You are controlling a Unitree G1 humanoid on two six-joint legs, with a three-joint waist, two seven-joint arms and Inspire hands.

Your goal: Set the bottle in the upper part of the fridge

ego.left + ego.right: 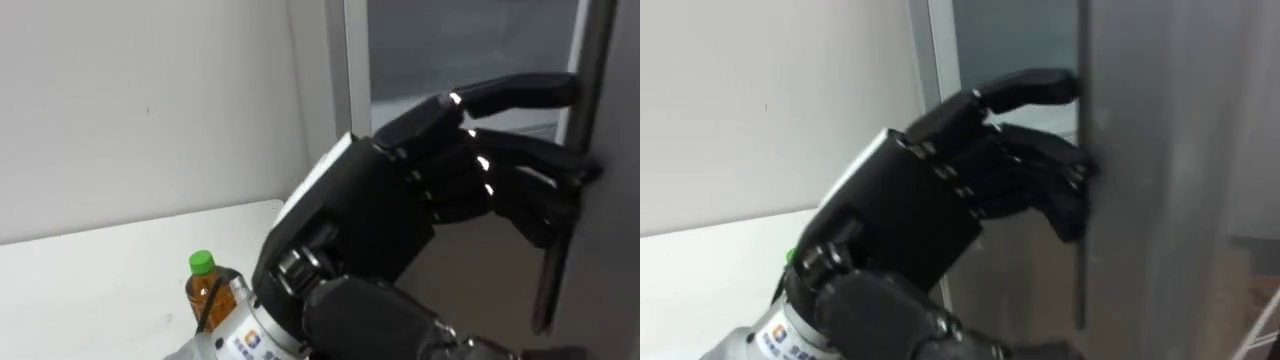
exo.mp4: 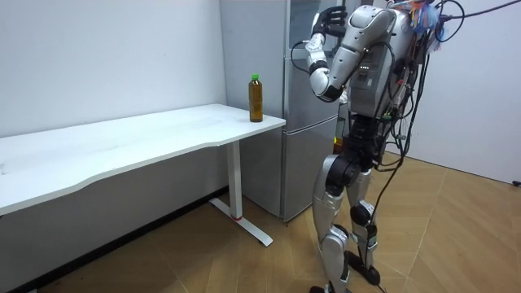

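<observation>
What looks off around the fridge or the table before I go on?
Nothing stands out. The bottle stands upright, green cap on, at the white table's corner beside the fridge, nothing spilled. The left hand is at the upper fridge door's edge.

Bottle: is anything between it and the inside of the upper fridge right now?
Yes: the upper fridge door is only partly open. The left hand is curled on its edge. The bottle stands on the white table beside the fridge.
</observation>
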